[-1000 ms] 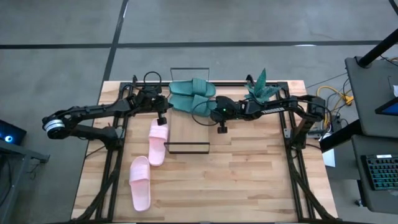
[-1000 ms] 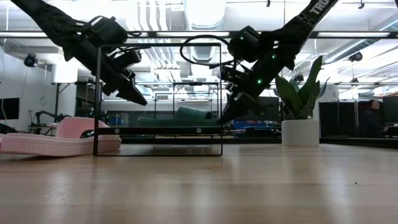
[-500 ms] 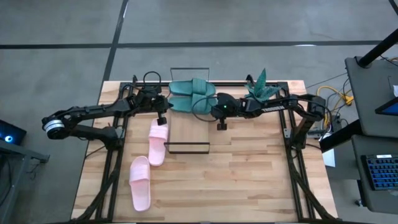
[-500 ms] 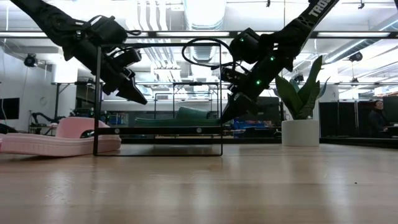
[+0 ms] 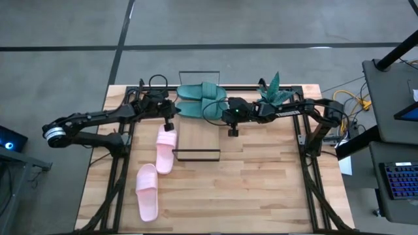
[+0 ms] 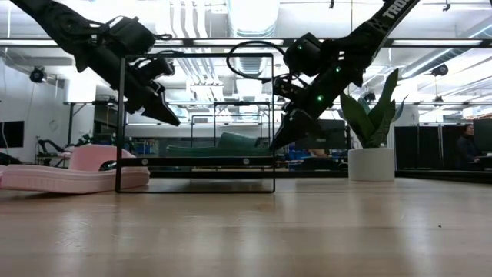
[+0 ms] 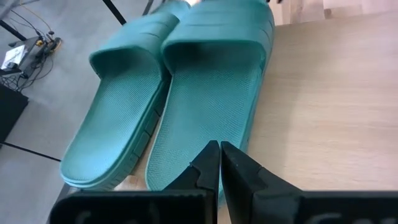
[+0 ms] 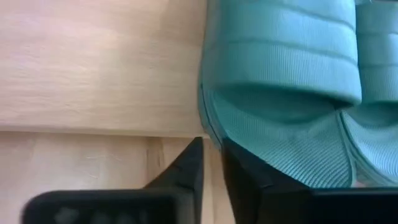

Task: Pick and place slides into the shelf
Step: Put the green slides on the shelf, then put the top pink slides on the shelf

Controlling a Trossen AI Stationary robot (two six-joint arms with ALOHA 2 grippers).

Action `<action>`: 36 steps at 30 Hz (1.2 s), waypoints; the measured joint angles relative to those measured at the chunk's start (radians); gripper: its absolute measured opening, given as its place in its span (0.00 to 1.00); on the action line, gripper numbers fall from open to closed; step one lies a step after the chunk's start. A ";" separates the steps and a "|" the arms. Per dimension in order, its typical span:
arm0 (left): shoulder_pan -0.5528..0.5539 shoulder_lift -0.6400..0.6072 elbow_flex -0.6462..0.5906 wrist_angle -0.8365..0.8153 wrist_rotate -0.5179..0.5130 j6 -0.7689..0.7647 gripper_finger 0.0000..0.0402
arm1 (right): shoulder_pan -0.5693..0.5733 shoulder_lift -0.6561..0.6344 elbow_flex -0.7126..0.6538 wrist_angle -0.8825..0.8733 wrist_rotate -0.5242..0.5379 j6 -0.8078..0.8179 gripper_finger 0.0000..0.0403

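About half of the task is judged done: on the shelf [image 5: 196, 134] the two teal slides [image 5: 200, 100] are laid side by side at its far end, while two pink slides [image 5: 165, 148] are left on the tabletop [image 5: 261, 189] beside it. A potted plant [image 5: 275, 91] is set near the far edge. The left gripper [image 5: 170, 124] is held shut and empty; the right gripper [image 5: 231, 131] is seen barely parted, gripping nothing, beside the teal pair.

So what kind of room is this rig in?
Probably a robotics lab or workshop: a concrete floor around the wooden table, exposed ceiling pipes overhead, and a side desk with a keyboard.
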 joint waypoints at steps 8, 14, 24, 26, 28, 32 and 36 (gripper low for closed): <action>-0.006 -0.086 0.000 -0.019 0.008 -0.033 0.01 | 0.006 -0.026 0.055 -0.129 -0.006 0.010 0.40; -0.060 -0.162 0.022 -0.159 0.050 -0.154 0.17 | 0.006 -0.107 0.120 -0.328 -0.006 0.090 0.52; -0.352 -0.219 0.181 -0.558 -0.082 -0.382 0.44 | 0.005 -0.290 0.082 -0.332 -0.006 0.042 0.51; -0.431 -0.213 0.194 -0.649 -0.207 -0.469 0.43 | 0.005 -0.317 0.070 -0.328 -0.006 0.041 0.51; -0.500 -0.204 0.196 -0.713 -0.290 -0.552 0.42 | 0.005 -0.332 0.063 -0.324 -0.006 0.040 0.51; -0.597 -0.177 0.188 -0.756 -0.314 -0.680 0.38 | 0.005 -0.336 0.054 -0.327 -0.007 0.040 0.51; -0.641 -0.131 0.185 -0.784 -0.317 -0.721 0.35 | 0.005 -0.325 0.052 -0.326 -0.007 0.039 0.51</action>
